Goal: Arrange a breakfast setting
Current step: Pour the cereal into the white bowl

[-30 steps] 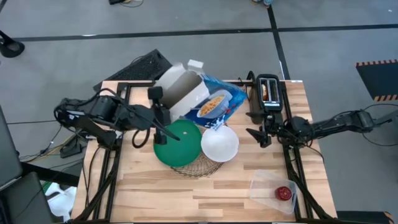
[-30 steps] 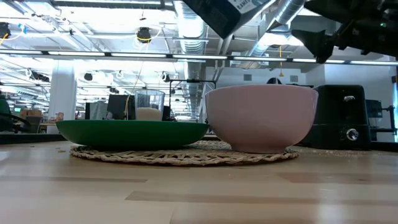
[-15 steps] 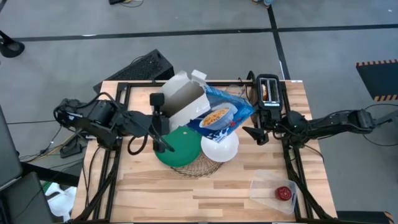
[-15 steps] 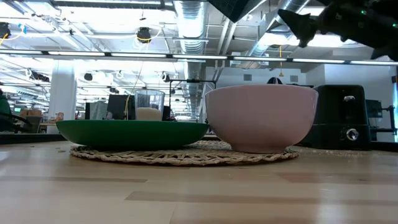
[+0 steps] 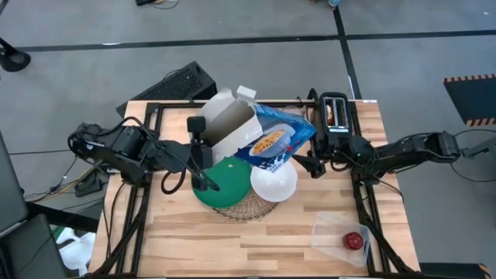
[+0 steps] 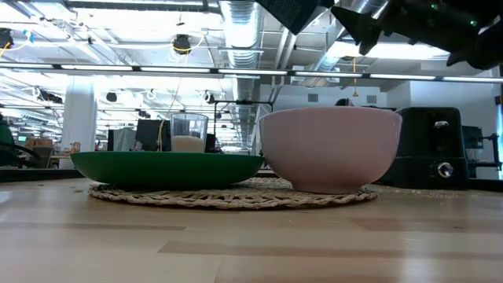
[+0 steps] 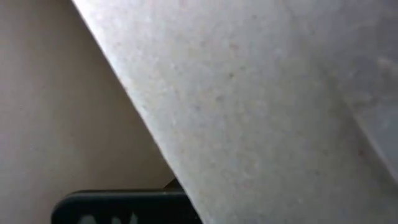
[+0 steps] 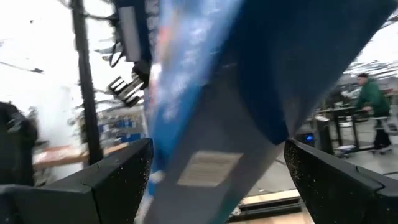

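Observation:
A blue cereal box [image 5: 273, 138] hangs tilted above the far edge of the white bowl [image 5: 273, 182], its open flaps [image 5: 226, 99] toward the far left. My left gripper [image 5: 199, 147] is shut on the box near that open end. My right gripper [image 5: 308, 164] is open at the box's blue lower end [image 8: 211, 118]; a finger stands on either side of it, and no touch shows. The bowl and the green plate [image 5: 222, 180] rest on the round woven mat [image 5: 244, 208]. A clear glass [image 6: 189, 132] stands behind the plate. My left gripper pinches a bare cardboard wall [image 7: 205, 124] of the cereal box close to its open end, coming from the table's left side. The wrist view shows only cardboard and one dark finger [image 7: 118, 208]. The box is lifted clear, tilted over the bowl.
A black toaster [image 5: 335, 116] stands at the far right, just behind my right arm. A clear plastic tub [image 5: 341, 236] holding a small red apple [image 5: 354, 240] sits at the near right. Bare wood lies along the near edge.
My right gripper has risen and moved toward the table's left, from in front of the toaster to the box's blue end, staying open. The box has swung a little toward the bowl and now overlaps its far edge.

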Available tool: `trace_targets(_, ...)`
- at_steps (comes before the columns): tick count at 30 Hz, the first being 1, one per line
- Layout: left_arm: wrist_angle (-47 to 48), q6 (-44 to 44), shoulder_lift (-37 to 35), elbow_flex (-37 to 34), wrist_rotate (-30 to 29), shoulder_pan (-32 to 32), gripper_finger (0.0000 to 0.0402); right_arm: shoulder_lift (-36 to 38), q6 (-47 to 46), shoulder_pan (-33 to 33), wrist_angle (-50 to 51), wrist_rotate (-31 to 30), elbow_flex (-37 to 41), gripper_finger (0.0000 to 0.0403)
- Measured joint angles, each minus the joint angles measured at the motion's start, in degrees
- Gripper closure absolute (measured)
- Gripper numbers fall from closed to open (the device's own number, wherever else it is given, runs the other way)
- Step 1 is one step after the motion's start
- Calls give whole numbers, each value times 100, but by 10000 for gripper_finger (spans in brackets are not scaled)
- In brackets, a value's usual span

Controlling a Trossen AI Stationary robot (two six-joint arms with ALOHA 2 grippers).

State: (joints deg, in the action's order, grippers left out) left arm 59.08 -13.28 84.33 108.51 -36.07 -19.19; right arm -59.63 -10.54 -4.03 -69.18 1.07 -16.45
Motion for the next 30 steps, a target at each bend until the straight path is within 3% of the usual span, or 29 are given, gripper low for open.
trace_targets(5,-6,-41,4,0,-40,-156,401,-38,7,-141,-94,30,0,14)
trace_targets(19,-386,-282,-24,4,154,-288,401,-227,31,-481,-360,1369,-442,14)
trace_targets(30,-360,-282,-19,9,234,-292,401,-643,131,-593,-306,1555,-752,14)
